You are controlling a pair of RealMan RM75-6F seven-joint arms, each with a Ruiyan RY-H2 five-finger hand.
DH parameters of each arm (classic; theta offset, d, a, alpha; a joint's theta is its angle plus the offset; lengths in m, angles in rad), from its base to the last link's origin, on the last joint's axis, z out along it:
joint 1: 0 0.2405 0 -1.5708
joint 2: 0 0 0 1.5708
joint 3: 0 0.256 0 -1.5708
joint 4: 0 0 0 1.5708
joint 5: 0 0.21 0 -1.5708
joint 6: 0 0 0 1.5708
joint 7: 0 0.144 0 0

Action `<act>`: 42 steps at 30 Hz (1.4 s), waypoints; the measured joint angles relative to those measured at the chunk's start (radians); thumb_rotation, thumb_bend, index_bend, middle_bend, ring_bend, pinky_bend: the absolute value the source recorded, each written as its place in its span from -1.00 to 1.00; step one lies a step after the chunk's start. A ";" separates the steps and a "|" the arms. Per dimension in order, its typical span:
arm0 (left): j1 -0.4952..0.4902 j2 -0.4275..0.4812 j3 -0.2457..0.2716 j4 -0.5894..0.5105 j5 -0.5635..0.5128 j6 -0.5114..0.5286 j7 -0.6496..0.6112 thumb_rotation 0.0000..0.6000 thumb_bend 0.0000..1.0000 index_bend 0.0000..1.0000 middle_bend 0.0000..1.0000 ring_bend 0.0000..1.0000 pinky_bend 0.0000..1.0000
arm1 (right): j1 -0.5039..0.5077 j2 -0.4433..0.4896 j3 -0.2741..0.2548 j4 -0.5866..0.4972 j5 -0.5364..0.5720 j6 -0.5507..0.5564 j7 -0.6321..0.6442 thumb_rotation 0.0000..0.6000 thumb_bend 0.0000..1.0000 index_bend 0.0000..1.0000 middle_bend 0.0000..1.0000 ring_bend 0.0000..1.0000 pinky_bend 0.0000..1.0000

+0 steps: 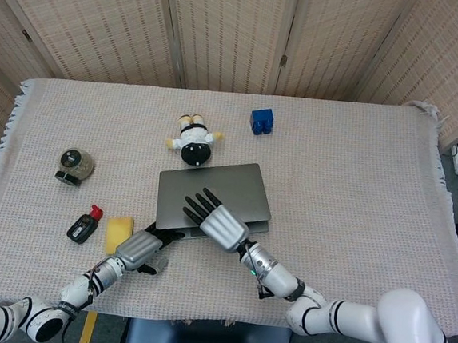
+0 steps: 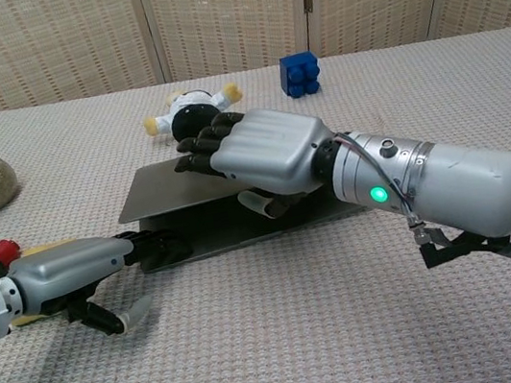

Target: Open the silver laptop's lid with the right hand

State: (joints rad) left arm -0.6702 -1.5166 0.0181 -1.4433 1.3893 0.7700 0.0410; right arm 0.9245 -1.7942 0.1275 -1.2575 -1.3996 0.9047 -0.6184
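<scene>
Lifting has begun: the flat silver laptop (image 1: 211, 192), lying near the centre of the head view on the woven beige tablecloth (image 1: 356, 191), is showing a narrow wedge between lid and base in the chest view, so the lid is cracked open but far from upright. The right hand (image 2: 260, 157) is grasping the lid's front edge, its dark fingers (image 2: 205, 146) lying flat on top while the thumb is hooking underneath. The left hand (image 2: 84, 272), at the lower left of the chest view, is reaching to the laptop's front left corner with its fingers extended against the base; whether it is pressing or merely touching, I cannot tell, and it is holding nothing.

Most of the task is remaining, by my judgement: the lid needs swinging up and back until the screen is showing.

Sitting just above the laptop is a small black-and-white plush doll (image 1: 193, 140), with a blue block (image 1: 261, 121) further toward the upper right, a round glass jar (image 1: 75, 164) at the left, and a yellow sponge (image 1: 118, 233) beside a black bottle with a red cap.
</scene>
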 measured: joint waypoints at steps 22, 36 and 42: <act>-0.008 -0.003 0.006 -0.007 -0.028 -0.002 0.040 0.43 0.30 -0.90 -0.94 -1.00 -1.00 | 0.026 -0.007 0.061 0.053 0.029 0.008 0.003 1.00 0.28 -1.00 -1.00 -1.00 -1.00; -0.010 0.002 0.008 -0.022 -0.039 0.001 0.064 0.42 0.30 -0.88 -0.94 -1.00 -1.00 | 0.090 0.031 0.176 0.057 0.140 -0.023 -0.002 1.00 0.28 -1.00 -1.00 -1.00 -1.00; -0.013 0.004 0.008 -0.029 -0.046 0.001 0.075 0.42 0.30 -0.88 -0.94 -1.00 -1.00 | 0.128 0.045 0.221 0.089 0.199 -0.051 0.008 1.00 0.28 -1.00 -1.00 -1.00 -1.00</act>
State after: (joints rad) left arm -0.6827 -1.5125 0.0258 -1.4722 1.3432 0.7708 0.1164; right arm 1.0522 -1.7487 0.3483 -1.1690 -1.2001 0.8537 -0.6100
